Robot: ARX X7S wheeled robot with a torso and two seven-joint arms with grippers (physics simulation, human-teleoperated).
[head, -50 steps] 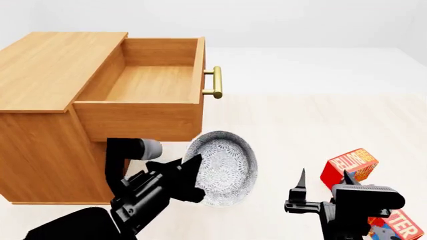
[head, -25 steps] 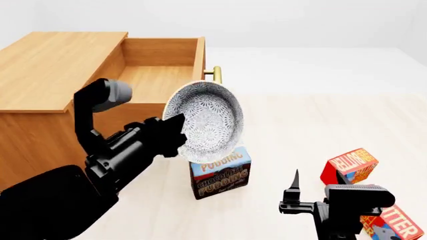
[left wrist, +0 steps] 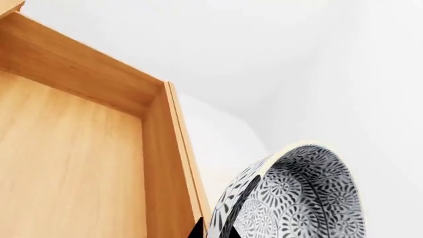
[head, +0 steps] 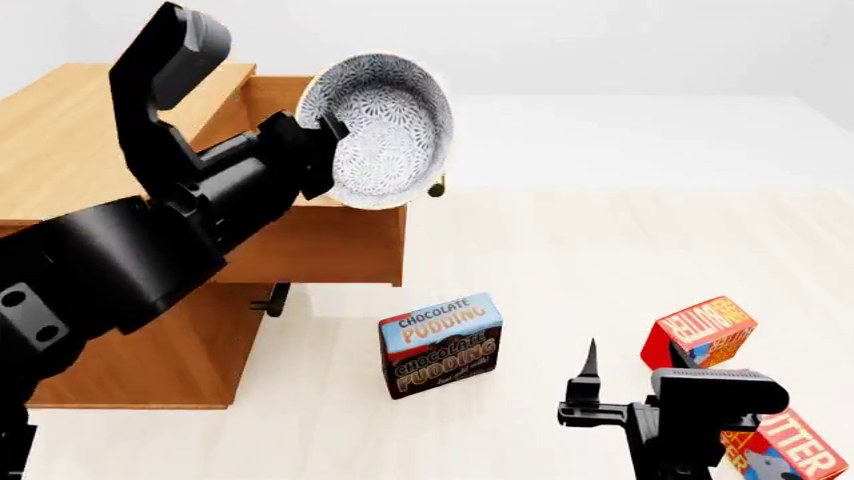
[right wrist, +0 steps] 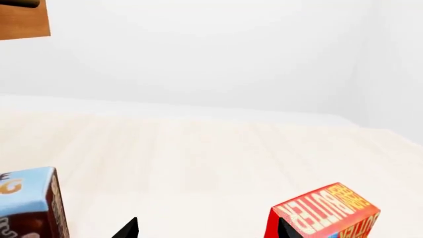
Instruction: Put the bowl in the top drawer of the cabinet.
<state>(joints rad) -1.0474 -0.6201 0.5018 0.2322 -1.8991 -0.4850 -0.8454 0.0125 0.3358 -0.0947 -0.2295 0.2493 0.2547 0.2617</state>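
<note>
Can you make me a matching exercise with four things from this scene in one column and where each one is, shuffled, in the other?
Things:
1. bowl
2. pudding box
3. top drawer
4. right gripper

Places or states:
A. standing on the pale floor in front of the cabinet
B. pulled open, empty inside as far as the views show
C. held tilted by the left gripper, up at the drawer's front edge
D. low near the red butter boxes, holding nothing

Pairs: 1-C, 2-A, 3-B, 4-D
</note>
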